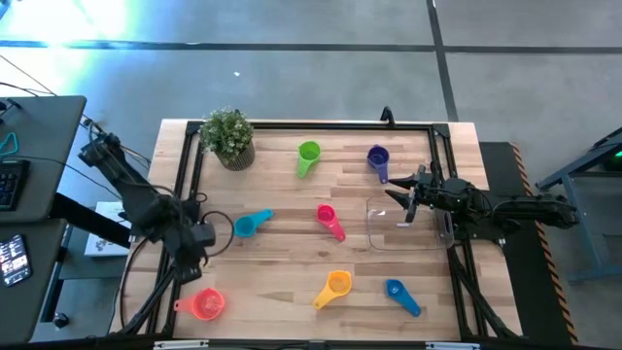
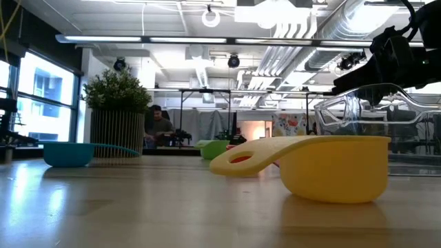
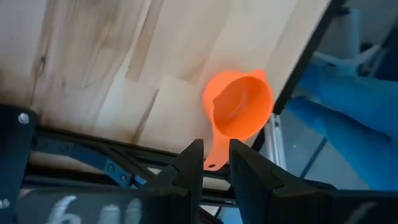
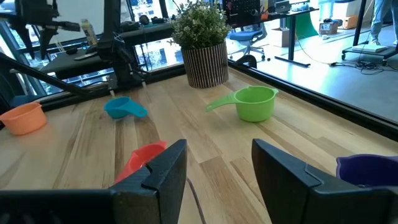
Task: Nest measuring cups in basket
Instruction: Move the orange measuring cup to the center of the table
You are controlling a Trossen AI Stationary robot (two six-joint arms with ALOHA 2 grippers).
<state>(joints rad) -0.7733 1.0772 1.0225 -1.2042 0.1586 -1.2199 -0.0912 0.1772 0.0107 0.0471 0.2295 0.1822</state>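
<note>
Seven measuring cups lie apart on the wooden table: green [image 1: 309, 154], purple [image 1: 378, 157], teal [image 1: 251, 224], magenta [image 1: 328, 219], orange [image 1: 335, 285], blue [image 1: 398, 292] and salmon-pink [image 1: 206, 303]. The clear basket [image 1: 389, 233] stands at the right. My left gripper [image 1: 199, 243] hangs above the near left corner, pointing steeply down. Its fingers are open by a narrow gap, and the salmon-pink cup [image 3: 239, 106] lies on the table well below them. My right gripper [image 1: 403, 199] is open and level over the basket's far part. My right gripper [image 4: 217, 174] reaches in level from the table's right side, just above the basket's far rim [image 2: 372, 93]. Nothing shows between its fingers. I cannot tell whether it touches the clear plastic.
A potted plant [image 1: 229, 136] stands at the far left. A black frame [image 1: 292, 123] borders the tabletop, and the salmon-pink cup lies close to the near left rail [image 3: 124, 158]. Bare wood [image 1: 282, 262] shows between the cups in the middle.
</note>
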